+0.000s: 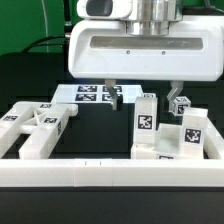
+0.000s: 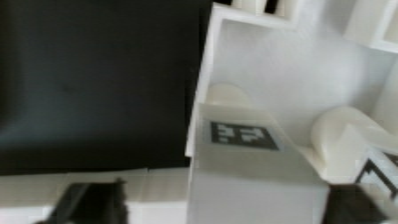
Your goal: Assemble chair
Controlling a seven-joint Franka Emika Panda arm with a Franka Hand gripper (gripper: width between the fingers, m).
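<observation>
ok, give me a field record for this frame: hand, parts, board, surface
hand: open, fingers wide apart, gripping nothing
below hand: upright white tagged part, ungripped
right cluster: more white tagged parts at the exterior view's right
left cluster: white parts at the exterior view's left
marker board: flat on the table, behind the parts
front: long white rail
table: black
joined parts: cannot tell
</observation>
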